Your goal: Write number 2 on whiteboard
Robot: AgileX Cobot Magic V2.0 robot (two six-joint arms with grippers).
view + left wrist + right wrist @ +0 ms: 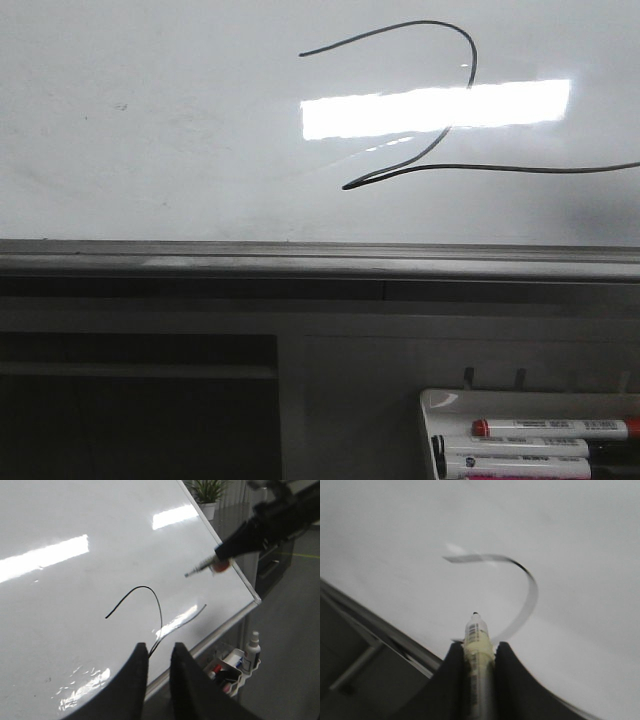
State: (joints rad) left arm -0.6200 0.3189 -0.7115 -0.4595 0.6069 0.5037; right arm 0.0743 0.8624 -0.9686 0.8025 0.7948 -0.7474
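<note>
The right gripper pinches one marker, tip toward the whiteboard, apparently just off it, though blur hides contact. The left gripper is empty, its fingers slightly parted. A tray below the rail holds at least four markers. One number 2 sits on the board's right part: thin, black, arched, long-tailed.

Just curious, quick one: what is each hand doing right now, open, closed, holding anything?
Left hand: empty, fingers slightly apart, so open.
Right hand: closed on a marker, tip pointing at the whiteboard.
</note>
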